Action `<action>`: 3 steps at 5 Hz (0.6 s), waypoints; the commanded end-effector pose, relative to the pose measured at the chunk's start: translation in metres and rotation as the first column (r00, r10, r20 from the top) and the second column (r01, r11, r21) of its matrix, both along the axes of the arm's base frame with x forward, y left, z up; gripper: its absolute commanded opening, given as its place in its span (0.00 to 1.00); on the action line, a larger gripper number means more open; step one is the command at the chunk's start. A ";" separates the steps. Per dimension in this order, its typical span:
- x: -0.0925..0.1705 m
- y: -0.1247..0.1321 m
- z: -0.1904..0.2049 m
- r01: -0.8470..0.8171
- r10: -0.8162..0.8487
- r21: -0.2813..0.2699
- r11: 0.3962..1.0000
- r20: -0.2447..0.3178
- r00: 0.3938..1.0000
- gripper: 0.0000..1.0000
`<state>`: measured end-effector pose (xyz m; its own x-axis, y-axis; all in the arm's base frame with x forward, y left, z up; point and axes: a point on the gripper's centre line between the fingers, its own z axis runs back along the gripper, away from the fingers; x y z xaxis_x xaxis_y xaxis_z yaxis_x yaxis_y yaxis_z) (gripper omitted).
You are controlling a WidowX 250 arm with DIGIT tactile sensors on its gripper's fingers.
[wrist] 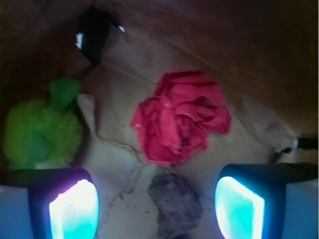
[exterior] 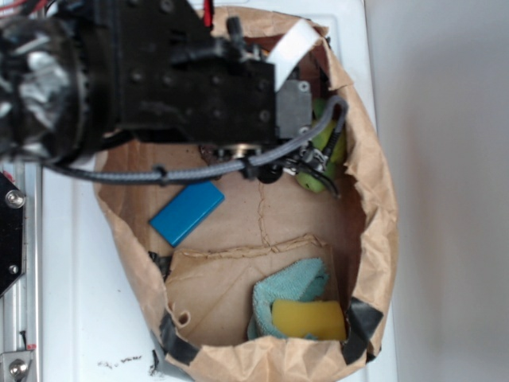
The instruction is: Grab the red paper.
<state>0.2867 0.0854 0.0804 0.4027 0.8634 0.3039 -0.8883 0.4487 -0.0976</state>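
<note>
1. In the wrist view the jaws stand spread wide, one glowing pad at the bottom left and the other at the bottom right, with nothing between them but bare bag floor and a rock; the gripper holds nothing.
2. A dark brown rock lies on the brown paper floor in the gap between the pads, touching neither.
3. Just beyond the rock sits the red paper, a crumpled, many-folded wad, resting on the bag floor near the middle of the wrist view; its near edge is close to the rock, and it is clear of both pads.
4. To the left of the red paper, apart from it, is a fuzzy green toy.
5. Farther back, at the upper left, a dark object leans against the bag's wall; what it is cannot be told.
6. In the exterior view the black arm reaches into an open brown paper bag on a white desk. The bag also holds a blue block, a teal cloth and a yellow sponge lying on the cloth.
</note>
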 end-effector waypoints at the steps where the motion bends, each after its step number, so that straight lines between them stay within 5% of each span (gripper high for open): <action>1: 0.002 0.016 0.011 -0.049 0.046 0.028 0.998 0.085 0.995 1.00; 3: -0.004 0.017 0.014 -0.085 0.078 0.108 0.991 0.069 0.995 1.00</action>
<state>0.2829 0.0981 0.0777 0.3344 0.8535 0.3996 -0.9204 0.3869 -0.0561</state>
